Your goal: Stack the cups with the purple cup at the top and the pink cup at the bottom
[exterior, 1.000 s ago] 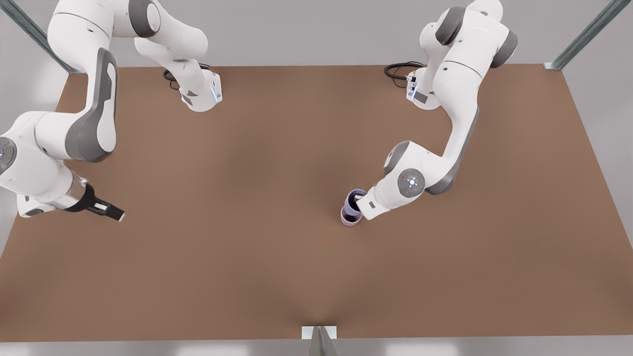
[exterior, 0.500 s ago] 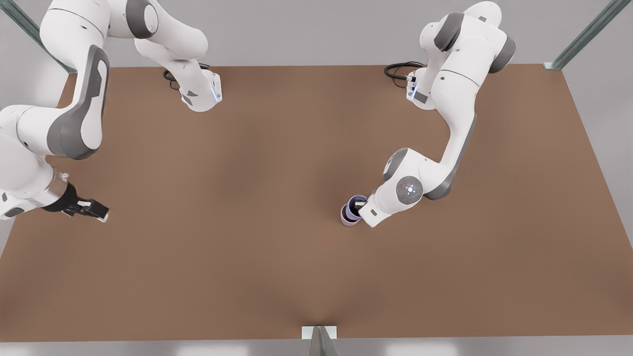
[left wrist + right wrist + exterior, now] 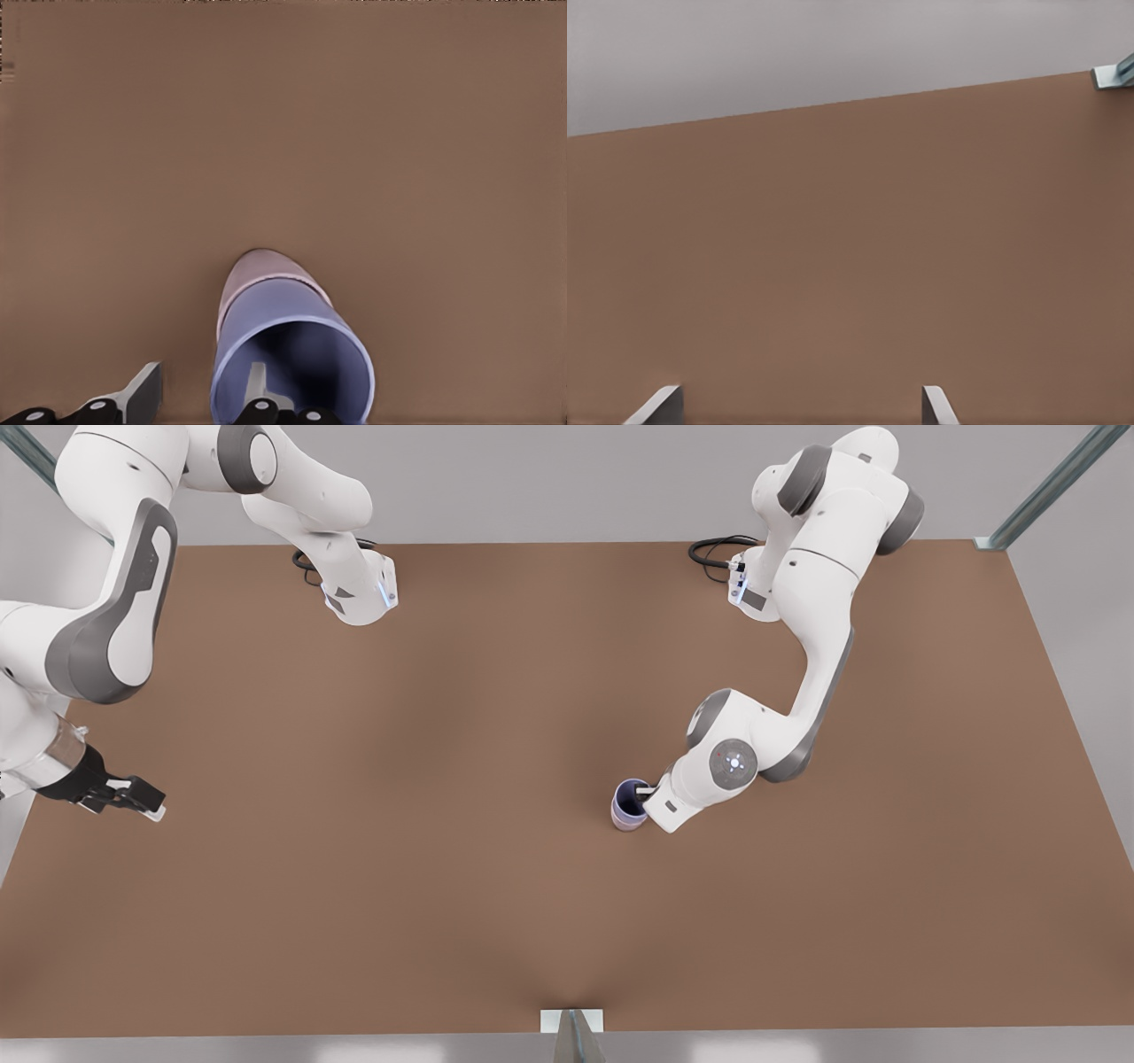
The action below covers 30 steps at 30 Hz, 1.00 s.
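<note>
While the purple cup is being nested upright in the pink cup at the front view's centre-right, its rim is being straddled by the left gripper, right gripper being held at the table edge; left wrist view, fingers being kept apart across the purple cup wall, pink cup beneath; right wrist view, fingertips being held wide apart.

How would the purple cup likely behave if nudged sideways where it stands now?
The purple cup sits nested in the pink cup, so it would probably drag that along rather than tip alone. It looks rigid and light. The left gripper straddles its rim, open; the right gripper waits aside.
</note>
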Each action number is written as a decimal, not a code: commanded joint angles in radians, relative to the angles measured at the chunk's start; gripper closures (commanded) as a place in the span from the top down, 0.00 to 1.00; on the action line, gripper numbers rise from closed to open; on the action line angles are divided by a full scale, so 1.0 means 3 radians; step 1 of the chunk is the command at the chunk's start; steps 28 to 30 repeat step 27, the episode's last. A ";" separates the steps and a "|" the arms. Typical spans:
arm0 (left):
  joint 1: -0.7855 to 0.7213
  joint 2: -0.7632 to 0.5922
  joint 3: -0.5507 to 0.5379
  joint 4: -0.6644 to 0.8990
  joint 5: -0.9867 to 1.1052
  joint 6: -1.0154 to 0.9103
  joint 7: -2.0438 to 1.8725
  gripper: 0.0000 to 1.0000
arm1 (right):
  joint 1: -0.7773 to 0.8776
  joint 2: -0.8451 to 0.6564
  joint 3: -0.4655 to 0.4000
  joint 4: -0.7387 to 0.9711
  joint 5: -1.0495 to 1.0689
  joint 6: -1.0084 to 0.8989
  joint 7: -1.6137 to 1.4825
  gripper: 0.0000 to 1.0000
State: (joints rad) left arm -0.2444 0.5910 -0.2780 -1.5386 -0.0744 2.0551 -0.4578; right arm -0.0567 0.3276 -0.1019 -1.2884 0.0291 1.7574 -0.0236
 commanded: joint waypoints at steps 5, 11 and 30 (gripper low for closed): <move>-0.0014 -0.0109 -0.0024 0.0010 0.0018 -0.0116 -0.0192 1.00 | 0.0031 -0.0070 0.0018 0.0040 -0.0051 -0.0300 -0.0218 1.00; 0.0017 -0.0385 0.0083 0.0608 0.0304 -0.1378 0.0267 1.00 | 0.0015 0.0043 0.0018 0.0132 -0.0112 -0.0244 -0.0223 1.00; 0.0053 -0.1090 0.0835 0.0675 0.0540 -0.1732 0.1802 1.00 | -0.0041 0.0048 -0.0003 0.0132 -0.0097 -0.0188 -0.0223 1.00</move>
